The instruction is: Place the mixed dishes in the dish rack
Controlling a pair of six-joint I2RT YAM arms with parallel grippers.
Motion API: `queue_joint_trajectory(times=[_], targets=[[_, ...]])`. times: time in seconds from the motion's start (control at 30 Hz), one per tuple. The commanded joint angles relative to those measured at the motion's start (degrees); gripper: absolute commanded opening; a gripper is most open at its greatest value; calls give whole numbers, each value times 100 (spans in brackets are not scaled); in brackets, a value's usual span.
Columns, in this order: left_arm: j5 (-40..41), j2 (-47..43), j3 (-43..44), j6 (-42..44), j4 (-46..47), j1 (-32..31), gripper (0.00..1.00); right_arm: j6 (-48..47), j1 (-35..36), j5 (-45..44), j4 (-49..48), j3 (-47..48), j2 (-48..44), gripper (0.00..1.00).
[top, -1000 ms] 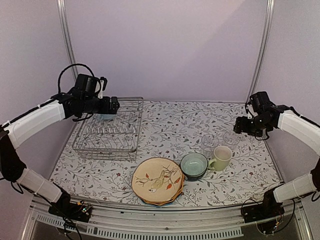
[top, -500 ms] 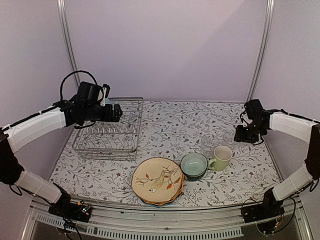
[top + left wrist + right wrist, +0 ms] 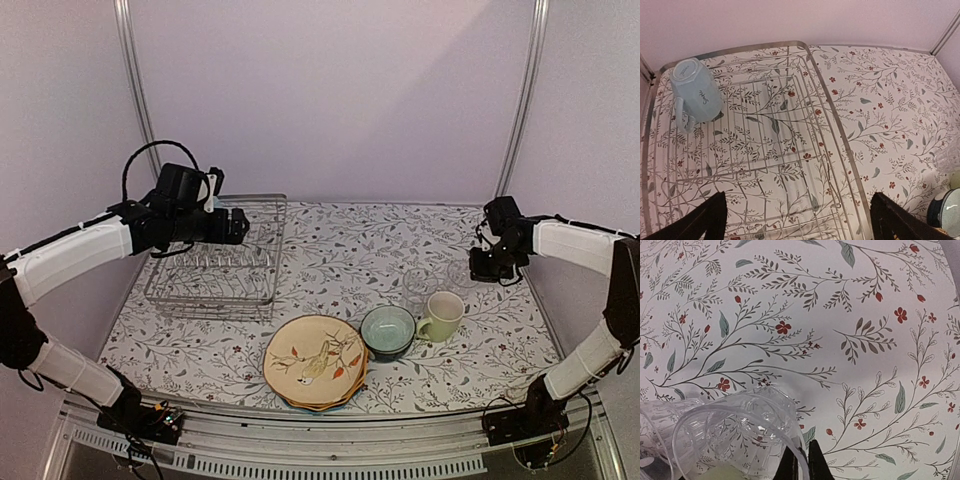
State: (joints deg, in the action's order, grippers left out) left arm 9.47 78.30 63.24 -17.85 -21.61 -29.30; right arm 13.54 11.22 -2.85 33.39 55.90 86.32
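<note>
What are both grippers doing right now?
Left gripper: open, holding nothing.
Right gripper: closed, seemingly pinching the rim of the clear drinking glass.

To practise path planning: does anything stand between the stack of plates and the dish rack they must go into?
Nothing visible does. Only patterned cloth lies between the stack of plates and the dish rack. The left gripper hangs open over the rack's far side; a light blue mug fills one far corner.
</note>
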Motion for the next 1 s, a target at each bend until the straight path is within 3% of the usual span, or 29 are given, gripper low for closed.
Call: queue_joint_trajectory(times=[0.0,0.1,0.23,0.33,0.5,0.6,0.73,0.97], targets=[[-183,-206,-138,17,301,-88,100,-81,-14,-200,144,620,-405,0],[-370,-307,-299,-114,585,-91,100,-228,-15,-84,271,1098,-642,0],[-854,-543,-673,-530,1248,-66,100,-436,83,1283,-9,1788,-905,0],[-1677,-735,-987,-904,1938,19,100,-341,297,2374,-394,2011,-946,0],[-3451,-735,-1505,-1603,3865,12,100,269,972,3754,-1240,2226,-710,0],[-4047,-636,-1873,-2270,5259,-49,100,628,1419,4506,-2036,2237,-470,0],[-4370,-423,-1937,-2652,6172,-309,100,1288,1881,5074,-2955,2232,-120,0],[-4349,-158,-1830,-2670,6720,-775,100,1933,2321,5590,-3947,2247,401,0]])
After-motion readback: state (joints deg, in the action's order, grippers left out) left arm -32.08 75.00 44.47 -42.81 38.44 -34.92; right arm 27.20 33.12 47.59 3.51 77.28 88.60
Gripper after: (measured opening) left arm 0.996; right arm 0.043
